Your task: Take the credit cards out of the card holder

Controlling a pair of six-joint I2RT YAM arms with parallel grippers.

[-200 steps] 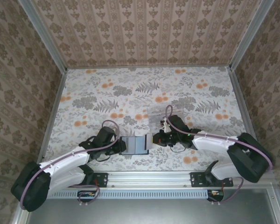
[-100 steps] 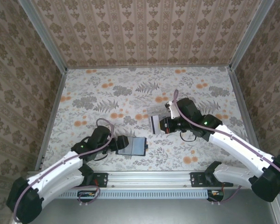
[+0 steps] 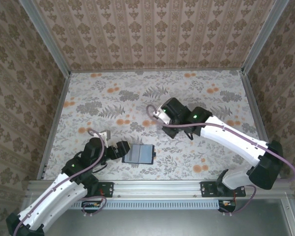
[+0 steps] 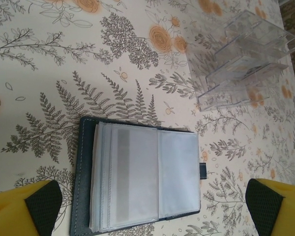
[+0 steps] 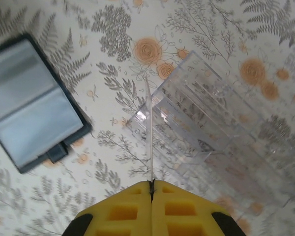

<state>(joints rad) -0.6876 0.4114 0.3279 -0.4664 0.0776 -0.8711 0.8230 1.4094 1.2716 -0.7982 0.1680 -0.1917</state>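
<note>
Navy, bifold, lying open and flat on the floral table (image 3: 88, 98): the holder (image 4: 142, 182), pale sleeves up, small tab on the edge nearer the clear tray (image 4: 241, 59), well apart from it. Over the holder, left gripper (image 4: 150, 206) spread wide and grasping nothing, pads (image 4: 39, 206) out at either side, clear of the cover. Beside the tray, right gripper (image 5: 151, 189) clenched on one card (image 5: 149, 132), pinched at its near end, seen edge-on as a thin pale line crossing the tray's corner. Likely risks from here: with so narrow a pinch, a twist or slip of the card on meeting a divider wall; with so light a tray, a slide or tip under any nudge, sending the card onto the table; with the holder unheld, a shove or a half-fold should the left gripper come down off-centre. Hard to make out: the card's face and tint, since only its edge shows; whether its far end touches the tray or hangs just above; how many cards sit behind the sleeves, apart from a greyish strip in one. Cut off at the bottom corners: most of both left fingers. From above, tray largely under the right wrist.
</note>
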